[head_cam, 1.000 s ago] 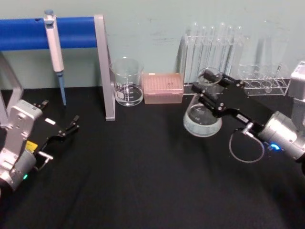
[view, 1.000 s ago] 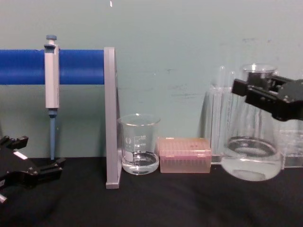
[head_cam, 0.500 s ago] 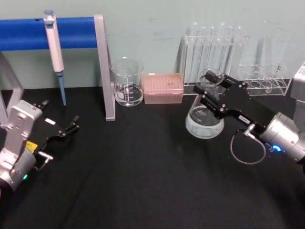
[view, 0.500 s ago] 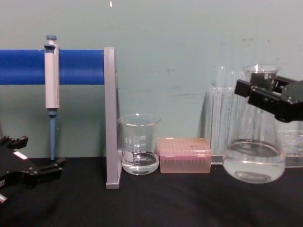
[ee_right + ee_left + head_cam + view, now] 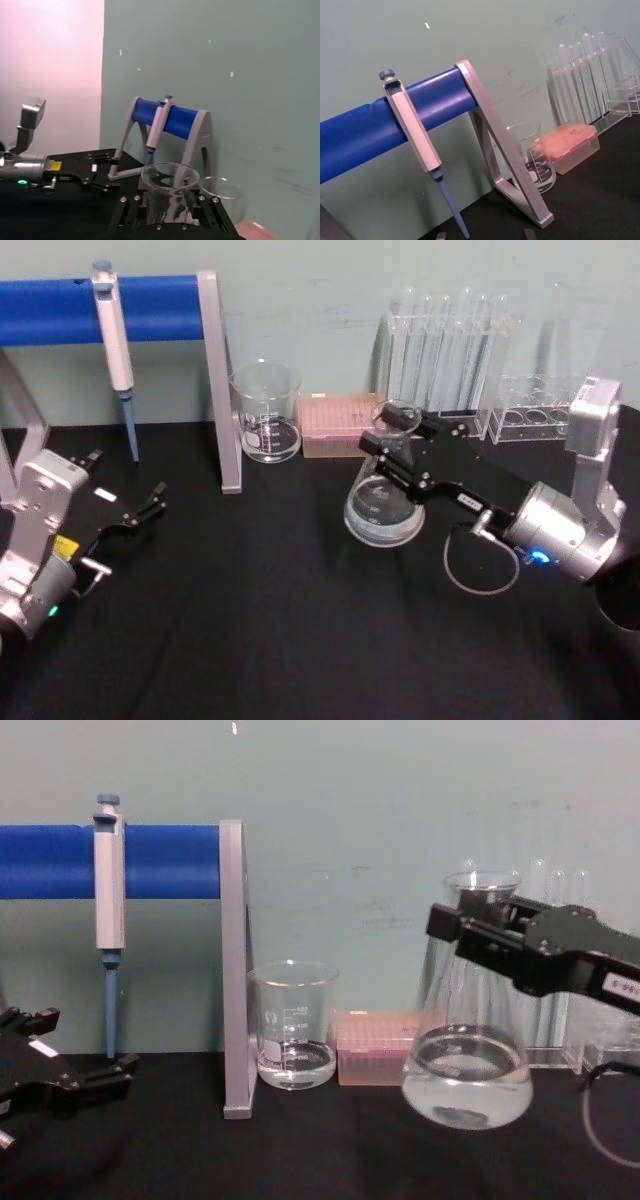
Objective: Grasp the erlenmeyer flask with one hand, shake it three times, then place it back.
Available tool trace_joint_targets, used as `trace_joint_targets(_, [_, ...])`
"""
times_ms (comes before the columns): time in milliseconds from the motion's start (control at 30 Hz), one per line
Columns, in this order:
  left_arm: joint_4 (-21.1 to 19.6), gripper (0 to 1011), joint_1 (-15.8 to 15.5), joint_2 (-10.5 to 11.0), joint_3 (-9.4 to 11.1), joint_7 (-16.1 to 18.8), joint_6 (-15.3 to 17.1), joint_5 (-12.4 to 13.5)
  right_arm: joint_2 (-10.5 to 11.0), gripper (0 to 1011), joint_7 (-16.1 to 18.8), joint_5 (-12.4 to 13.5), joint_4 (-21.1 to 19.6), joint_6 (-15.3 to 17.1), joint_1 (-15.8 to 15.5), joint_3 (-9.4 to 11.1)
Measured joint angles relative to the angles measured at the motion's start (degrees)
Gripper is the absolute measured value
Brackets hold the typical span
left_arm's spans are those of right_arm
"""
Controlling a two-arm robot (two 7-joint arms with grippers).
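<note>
Right of centre, the right gripper (image 5: pixel 400 440) clamps the erlenmeyer flask (image 5: pixel 384 505) by the neck, lifted before the pink tip box (image 5: pixel 335 415): mouth up, axis tipped slightly near. Left gripper (image 5: pixel 128 471) parked near left, fingers apart.

The erlenmeyer flask (image 5: pixel 383 512) is seen as clear, glossy glass, as is the beaker (image 5: pixel 267 415). The right end effector (image 5: pixel 388 433) is finished in matt black, with a smooth silvery metal wrist (image 5: pixel 550 528) behind it. The bench (image 5: pixel 280 620) is covered in what looks like matt black cloth. The tip box (image 5: pixel 340 428) is made of translucent pink plastic, and the stand's bar (image 5: pixel 60 308) is coated in smooth blue
</note>
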Motion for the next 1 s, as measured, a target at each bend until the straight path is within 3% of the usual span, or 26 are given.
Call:
trace_joint_targets(300, [0.0, 1001, 0.0, 0.0, 0.0, 0.0, 0.0, 0.0, -0.94, 469, 1.25, 0.18, 1.82, 0.12, 1.42, -2.23])
trace_joint_targets(1000, [0.0, 1001, 0.0, 0.0, 0.0, 0.0, 0.0, 0.0, -1.52, 469, 1.97, 0.58, 4.02, 0.05, 2.85, -3.78])
